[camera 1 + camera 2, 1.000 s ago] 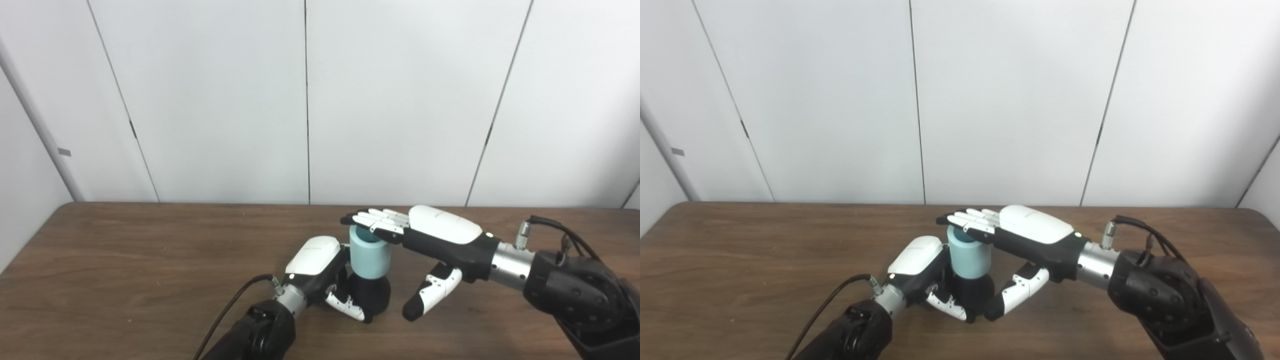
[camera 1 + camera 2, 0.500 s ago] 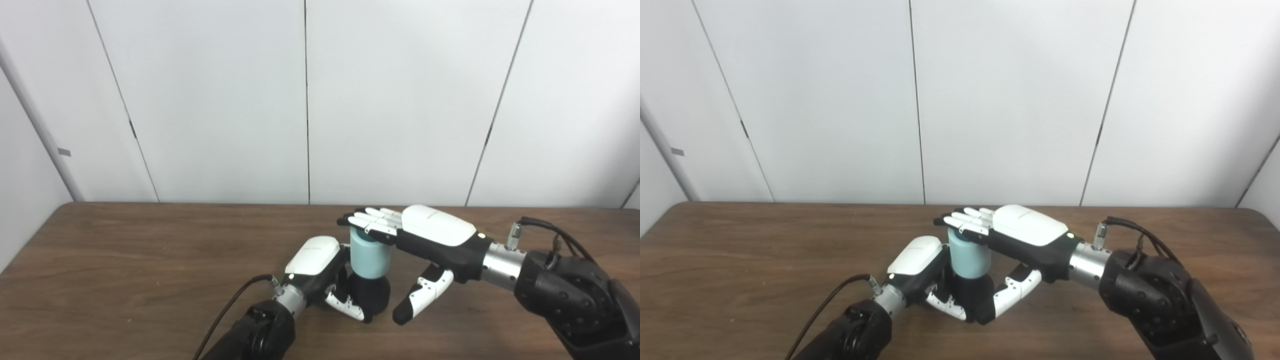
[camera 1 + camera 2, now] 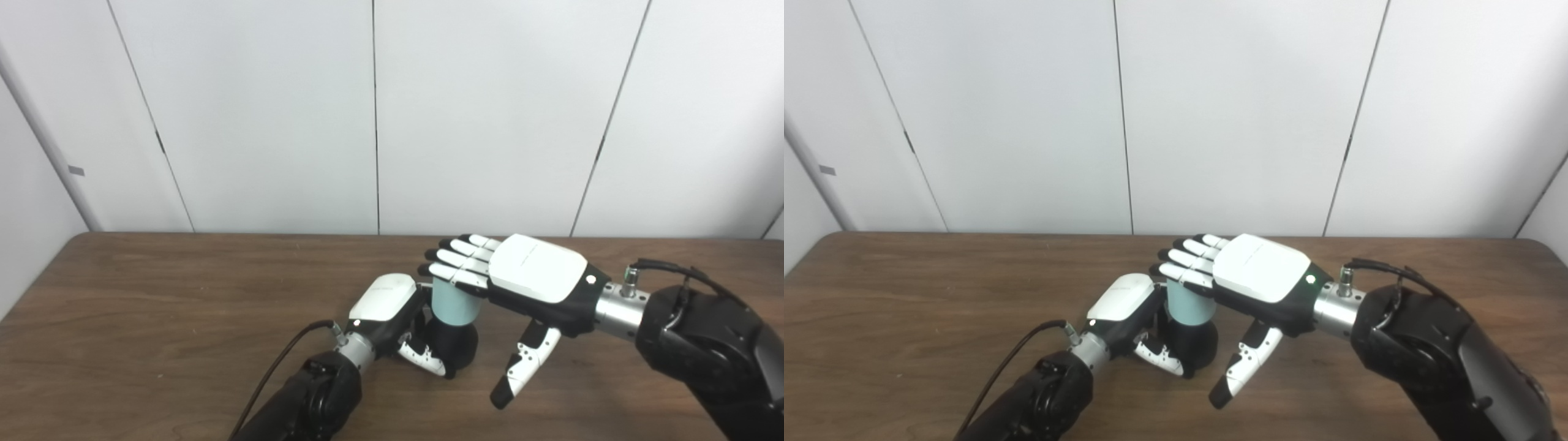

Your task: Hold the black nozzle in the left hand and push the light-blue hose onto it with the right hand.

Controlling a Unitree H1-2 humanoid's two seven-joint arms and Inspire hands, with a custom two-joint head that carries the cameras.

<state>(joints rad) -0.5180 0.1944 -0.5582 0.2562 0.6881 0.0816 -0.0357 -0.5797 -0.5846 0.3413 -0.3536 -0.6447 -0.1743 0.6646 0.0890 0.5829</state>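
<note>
flat palm presses light-blue hose onto black nozzle at mid-counter

your left robot hand point(image 3: 392, 312) is wrapped around the squat black plastic nozzle point(image 3: 456, 349) standing on the brown wooden counter point(image 3: 153, 306); your right robot hand point(image 3: 520, 275), spread flat, rests on the short light-blue rubber hose point(image 3: 452, 303). push straight down, keeping the palm level so the hose doesn't tilt. open counter lies all round, its edges well apart.

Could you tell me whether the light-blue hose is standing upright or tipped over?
Upright: the light-blue hose stands on the black nozzle, under the right hand.
</note>
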